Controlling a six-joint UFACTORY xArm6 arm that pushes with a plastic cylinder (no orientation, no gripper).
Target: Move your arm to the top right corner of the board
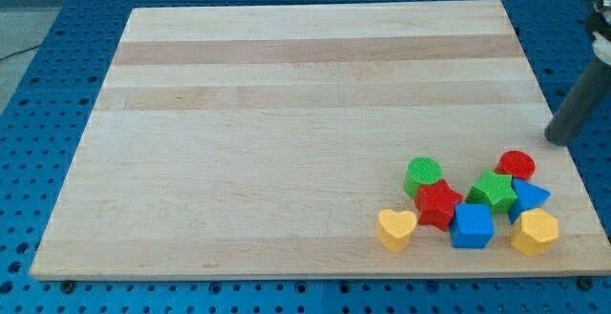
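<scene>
- my tip (553, 139) sits at the view's right edge of the board (286, 114), abt mid-height, well below the top right corner (498, 7)
- no pincer on this rig, just a bare dark rod holding nothing
- tip is up and right of the red cylinder (516, 164), apart from it
- blocks bunched bottom right: green cylinder (422, 175), red star (438, 203), green star (493, 190), blue triangle (528, 198), blue cube (472, 225), yellow heart (396, 228), yellow hexagon (535, 231)

On my table (286, 114) the blocks crowd the five o'clock corner. My tip (552, 138) rests at the three o'clock edge, at one o'clock from the cylinder (516, 164) heading the cluster; the heart (396, 228) lies at its nine o'clock end.
</scene>
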